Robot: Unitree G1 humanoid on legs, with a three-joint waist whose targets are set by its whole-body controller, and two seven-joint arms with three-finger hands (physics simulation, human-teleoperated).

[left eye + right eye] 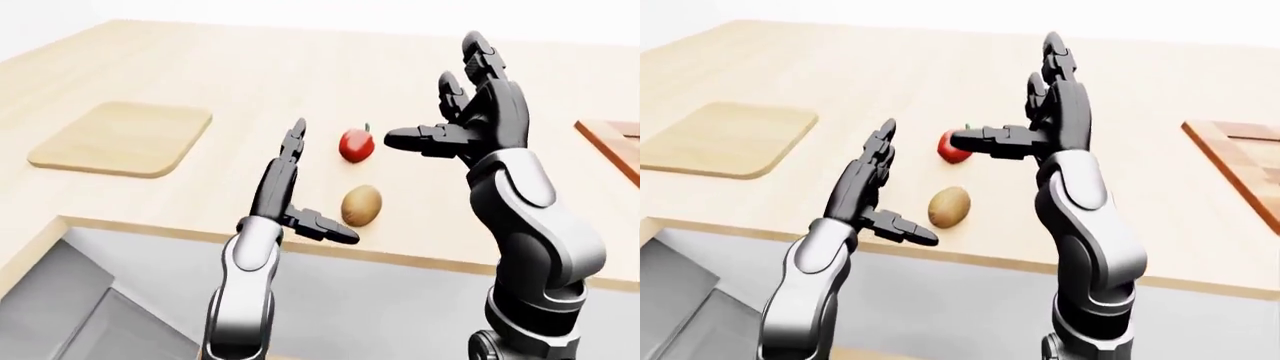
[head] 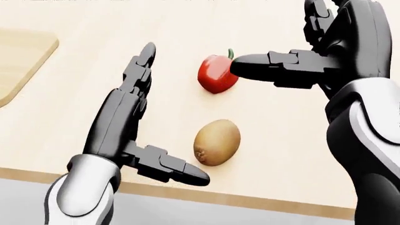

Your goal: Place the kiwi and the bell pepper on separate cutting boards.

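Flanking the kiwi (image 2: 217, 142) near the counter (image 1: 250, 82) edge, both hands spread.

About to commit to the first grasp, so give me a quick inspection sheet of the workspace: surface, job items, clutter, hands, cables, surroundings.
Surface: light wooden counter, level.
Job's things: red bell pepper and brown kiwi lie apart on the counter, neither on a board. Pale cutting board at the left of the left-eye view; darker patterned cutting board at the right edge.
Clutter: nothing seen.
Grippers: left hand open, left of the kiwi, thumb under it in view; right hand open, thumb tip at the pepper, contact unclear.
Cables: nothing seen.
Surroundings: grey floor below the counter edge.
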